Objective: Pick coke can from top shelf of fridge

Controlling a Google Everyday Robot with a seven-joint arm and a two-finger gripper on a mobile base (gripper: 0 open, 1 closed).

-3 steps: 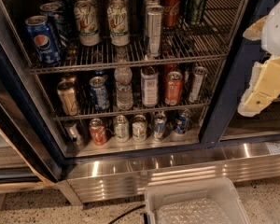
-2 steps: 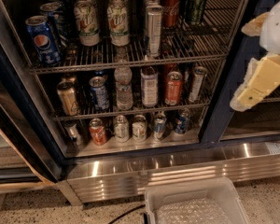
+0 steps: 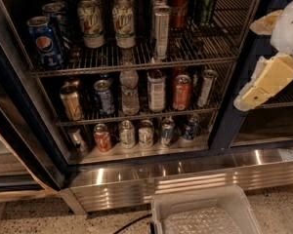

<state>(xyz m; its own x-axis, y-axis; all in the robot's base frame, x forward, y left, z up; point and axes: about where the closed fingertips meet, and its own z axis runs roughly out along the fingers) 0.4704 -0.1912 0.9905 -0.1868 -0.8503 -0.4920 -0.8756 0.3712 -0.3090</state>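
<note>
- My tool (image 3: 269, 77) hangs at the right edge of the view, in front of the fridge's (image 3: 223, 126) dark navy frame and outside the open compartment.
- The tool is released; nothing shows in its grasp.
- The tool sits at about the height of the middle rack, below the top shelf (image 3: 136, 58) and well apart from the cans on it.
- The coke can (image 3: 179, 6) stands upright towards the back right of the top shelf, its red side and white script facing me.
- A tall slim silver can (image 3: 161, 29) stands just left of the coke can and nearer the front; a dark green can (image 3: 205, 4) stands just to its right.
- Further left on the same shelf are two tall pale cans (image 3: 107, 22) and, at the far left, a blue Pepsi can (image 3: 45, 42).
- On the middle rack an orange-red can (image 3: 181, 92) stands near a clear bottle (image 3: 130, 89).
- A clear plastic bin (image 3: 205, 213) rests on the floor below the fridge's ribbed steel base.
</note>
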